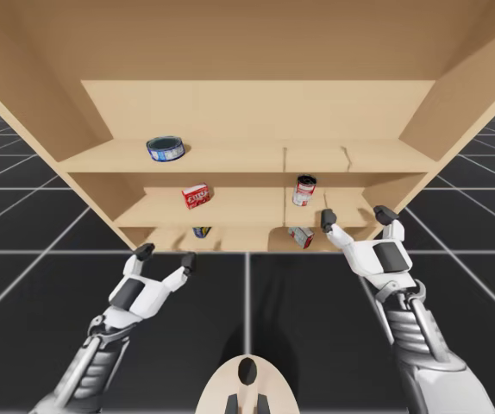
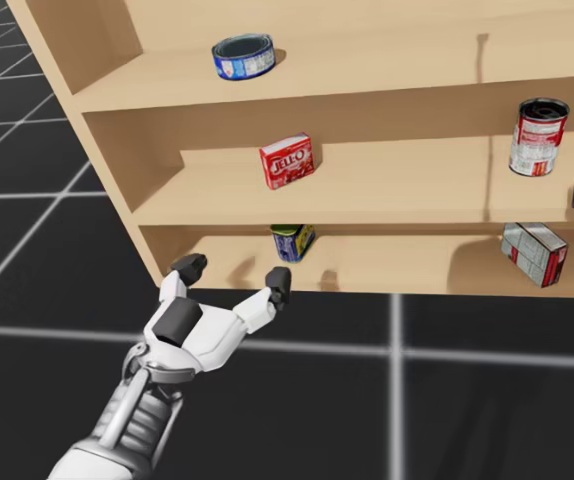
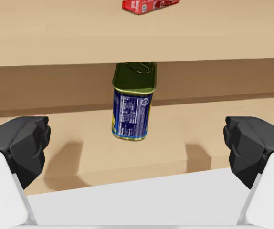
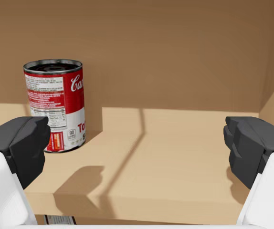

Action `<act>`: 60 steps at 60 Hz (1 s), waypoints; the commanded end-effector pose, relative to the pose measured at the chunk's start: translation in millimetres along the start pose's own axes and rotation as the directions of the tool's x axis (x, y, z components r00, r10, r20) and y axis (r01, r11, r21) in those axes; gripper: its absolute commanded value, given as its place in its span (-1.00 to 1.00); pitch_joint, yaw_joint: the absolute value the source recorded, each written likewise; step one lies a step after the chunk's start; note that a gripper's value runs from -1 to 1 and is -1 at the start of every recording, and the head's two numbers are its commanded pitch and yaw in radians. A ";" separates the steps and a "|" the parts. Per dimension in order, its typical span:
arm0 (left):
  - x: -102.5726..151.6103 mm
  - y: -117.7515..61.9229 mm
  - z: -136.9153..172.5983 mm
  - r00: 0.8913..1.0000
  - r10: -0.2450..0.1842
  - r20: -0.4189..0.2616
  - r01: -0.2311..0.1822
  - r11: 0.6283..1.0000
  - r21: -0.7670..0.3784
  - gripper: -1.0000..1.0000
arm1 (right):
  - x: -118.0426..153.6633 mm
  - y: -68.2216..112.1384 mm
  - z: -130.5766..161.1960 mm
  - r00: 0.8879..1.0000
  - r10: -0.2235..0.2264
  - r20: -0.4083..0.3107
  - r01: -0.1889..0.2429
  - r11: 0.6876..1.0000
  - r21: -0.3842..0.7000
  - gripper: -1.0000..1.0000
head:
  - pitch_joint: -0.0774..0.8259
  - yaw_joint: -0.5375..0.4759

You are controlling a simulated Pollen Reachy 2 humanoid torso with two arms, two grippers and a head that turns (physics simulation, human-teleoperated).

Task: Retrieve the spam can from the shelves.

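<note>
In the high view, the shelves [image 1: 230, 159] fill the upper half of the frame. The blue oblong can [image 1: 202, 231] stands on the lowest shelf, a little left of the centre. My left pincer [image 1: 166, 256] is at the lower left, just below this can, with its fingers spread and nothing in them. My right pincer [image 1: 355, 216] is right of the centre, also spread, near a grey box [image 1: 301, 236] on the lowest shelf.

In the head view, the blue oblong can is at the centre, just above the spread left pincer and apart from it.

In the left wrist view, the can stands upright ahead of the pincer, between its two fingers but touching neither.

In the right wrist view, a red-white can [image 4: 56, 105] stands ahead of the spread right pincer, apart from it.
</note>
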 end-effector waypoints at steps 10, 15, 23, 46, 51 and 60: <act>-34.0 -16.2 -46.8 0.998 0.031 -0.046 -0.031 1.000 0.005 -1.00 | 0.7 -2.3 0.5 1.000 -0.011 0.008 0.011 1.000 -0.004 -1.00 | 0.46 0.49; -36.3 -17.2 -60.5 0.998 0.023 -0.055 -0.023 1.000 0.006 -1.00 | 0.6 -2.5 0.7 1.000 -0.011 0.008 0.011 1.000 -0.006 -1.00 | 0.46 0.49; -39.3 -14.8 -84.5 0.998 0.018 -0.064 -0.017 1.000 0.017 -1.00 | 0.4 -2.8 0.7 1.000 -0.009 0.009 0.009 1.000 -0.006 -1.00 | 0.46 0.48; -48.8 -16.4 -144.6 0.990 0.068 -0.125 -0.063 0.997 0.040 -1.00 | 0.3 -3.7 0.5 1.000 -0.010 0.014 0.010 1.000 -0.010 -1.00 | 0.49 0.49; -50.7 -19.4 -152.8 0.986 0.085 -0.143 -0.080 0.996 0.041 -1.00 | 0.9 -4.0 0.6 1.000 -0.011 0.017 0.012 1.000 -0.011 -1.00 | 0.49 0.49; -53.4 -26.2 -157.8 0.979 0.104 -0.173 -0.102 0.995 0.025 -1.00 | 1.8 -4.4 0.7 1.000 -0.016 0.020 0.016 1.000 -0.014 -1.00 | 0.50 0.49</act>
